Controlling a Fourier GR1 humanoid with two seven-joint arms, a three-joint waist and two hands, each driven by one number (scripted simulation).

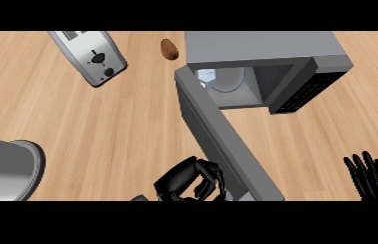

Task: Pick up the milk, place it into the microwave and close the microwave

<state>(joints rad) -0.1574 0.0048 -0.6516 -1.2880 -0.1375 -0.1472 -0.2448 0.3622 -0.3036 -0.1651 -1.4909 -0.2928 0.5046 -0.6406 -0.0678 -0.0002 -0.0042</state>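
Observation:
The grey microwave point(266, 50) stands at the back right with its door point(221, 133) swung wide open toward me. Inside its cavity stands the pale milk carton point(225, 80), upright near the left wall. My left hand point(190, 180) is at the lower middle, fingers curled, just left of the door's outer edge and touching or nearly touching it; nothing shows in its grasp. My right hand point(363, 173) rests at the lower right edge, fingers straight and pointing up, apart from the microwave.
A silver toaster point(90, 55) lies at the back left. A brown potato point(170, 49) sits just left of the microwave's top. A grey round pot or bowl point(16, 170) shows at the lower left edge. Bare wooden counter point(111, 128) lies between them.

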